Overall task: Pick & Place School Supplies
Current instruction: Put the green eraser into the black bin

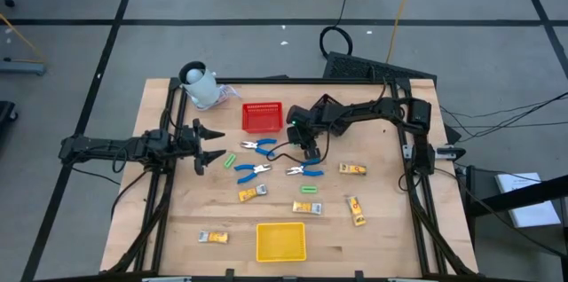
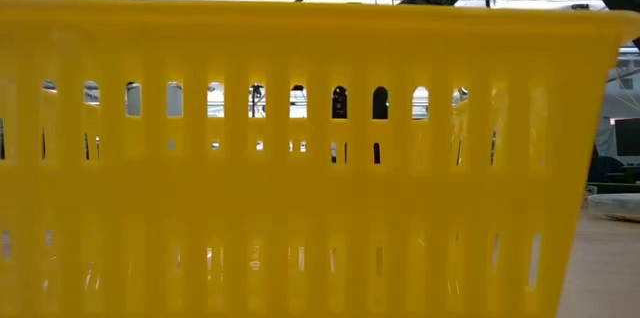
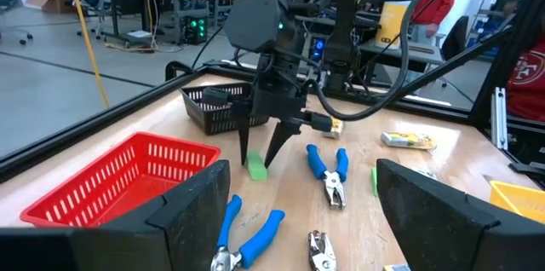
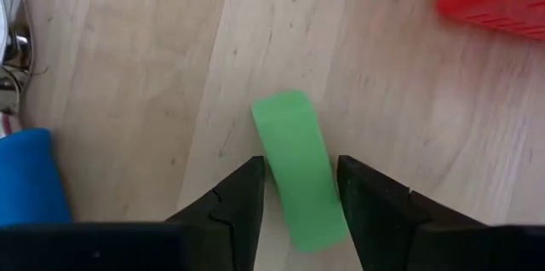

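Over the table (image 1: 373,229) from above, the right gripper (image 1: 310,152) is reaching down near the red basket (image 1: 263,116), while the left gripper (image 1: 209,144) is waiting spread at the left edge. From the left wrist, the right gripper's fingertips are straddling a green block (image 3: 256,166) lying on the wood. In the right wrist shot, the fingers are bracketing the block (image 4: 297,165), not obviously pinching yet. I'd center it, then squeeze evenly so the tilted block isn't twisting out.

Three blue-handled metal pliers (image 1: 258,147) lie flat at centre frame in the high view, with a second (image 1: 252,171) and third (image 1: 305,170) just below. A bright green rectangular block (image 4: 298,164) lies flat on the wood; two more green blocks (image 1: 230,160) (image 1: 308,190) lie nearby. Five yellow-orange packets (image 1: 352,168) are scattered flat across the lower half.
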